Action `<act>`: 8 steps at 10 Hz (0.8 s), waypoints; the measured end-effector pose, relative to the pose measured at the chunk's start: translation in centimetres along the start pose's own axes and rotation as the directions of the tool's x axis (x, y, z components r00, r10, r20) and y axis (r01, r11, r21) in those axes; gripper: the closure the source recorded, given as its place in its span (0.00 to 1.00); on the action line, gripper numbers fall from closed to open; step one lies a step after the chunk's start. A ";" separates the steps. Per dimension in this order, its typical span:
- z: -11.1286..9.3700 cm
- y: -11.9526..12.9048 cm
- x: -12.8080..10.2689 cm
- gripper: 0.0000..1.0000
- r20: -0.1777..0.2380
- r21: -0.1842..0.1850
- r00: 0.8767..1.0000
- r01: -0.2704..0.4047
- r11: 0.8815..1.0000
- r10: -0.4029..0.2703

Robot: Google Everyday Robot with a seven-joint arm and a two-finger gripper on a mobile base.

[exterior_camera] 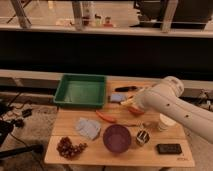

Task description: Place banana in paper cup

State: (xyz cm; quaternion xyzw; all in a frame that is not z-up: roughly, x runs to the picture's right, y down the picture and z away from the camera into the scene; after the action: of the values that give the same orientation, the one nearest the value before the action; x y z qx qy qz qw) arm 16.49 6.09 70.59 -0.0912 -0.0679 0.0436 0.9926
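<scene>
- Presently the white arm (172, 105) reaches in from 3 o'clock across the wooden surface (90, 150).
- Tool (126, 102) sits near the surface's centre, a little toward 12 o'clock; its fingers are together, and what they hold (if anything) is not clear.
- Banana: not clearly made out; a pale sliver shows just beside the tool.
- Paper cup (166, 122) stands at 3 o'clock, partly behind the arm.
- Green tray (81, 91) at 11 o'clock.
- Orange carrot-like piece (106, 117) lies between tray and purple bowl (117, 138), which sits at 6 o'clock.
- Metal cup (142, 137) just beside the bowl; dark flat item (168, 148) at 4 o'clock.
- Grapes (67, 147) at 7 o'clock, grey cloth (88, 128) near them.
</scene>
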 end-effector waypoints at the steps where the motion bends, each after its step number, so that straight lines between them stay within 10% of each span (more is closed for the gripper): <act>1: -0.4 0.1 1.0 1.00 -0.027 0.007 0.999 -0.022 1.000 0.022; 8: -2.2 1.0 6.9 1.00 -0.115 0.067 0.977 -0.170 0.983 0.177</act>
State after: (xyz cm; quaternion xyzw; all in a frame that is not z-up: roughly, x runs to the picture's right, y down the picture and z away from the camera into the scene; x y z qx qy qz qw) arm 23.50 7.38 69.16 -0.0712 0.0018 0.1263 0.9894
